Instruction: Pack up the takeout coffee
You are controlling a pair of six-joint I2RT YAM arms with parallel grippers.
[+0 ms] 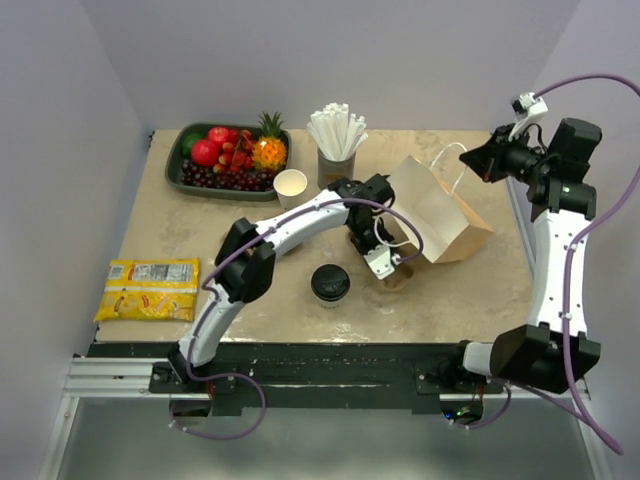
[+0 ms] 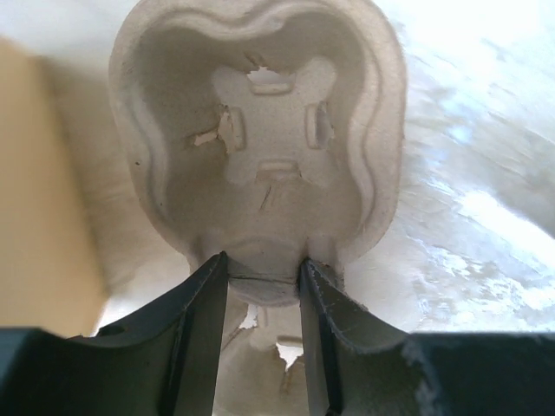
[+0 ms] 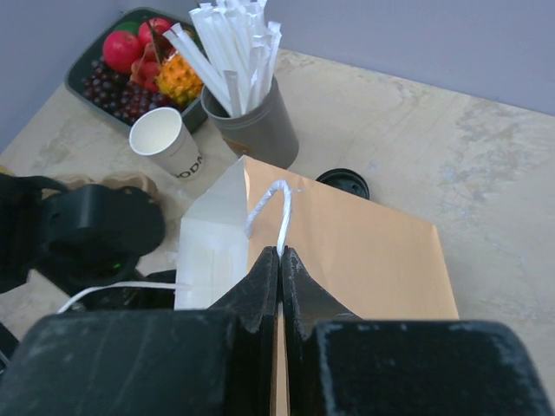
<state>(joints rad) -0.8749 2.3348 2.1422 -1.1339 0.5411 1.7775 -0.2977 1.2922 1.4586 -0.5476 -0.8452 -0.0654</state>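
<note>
Overhead, carrier (image 1: 404, 277) mostly under left hand (image 1: 390, 263).

We find the widest bare run of the beige table (image 1: 170, 235) on the left, between the dark green fruit tray (image 1: 176, 168) at the far side and the flat yellow packet (image 1: 150, 288) at the near left edge. The white left arm (image 1: 300, 220) slants across the middle and bars the way to the brown moulded-pulp two-cup carrier (image 2: 381, 130), whose middle bridge the left gripper (image 2: 264, 269) pinches. The small white paper cup with the black lid (image 1: 330, 283) stands just near of that arm, reachable from above, left and near. The far side is crowded by an open white paper cup (image 1: 290, 187), a grey cup of white straws (image 1: 335, 165) and a brown paper bag lying on its side (image 1: 445, 215), its white cord handle (image 3: 282, 208) nipped in the right gripper (image 3: 280, 256). The near right is bare up to the right arm (image 1: 555, 250).
</note>
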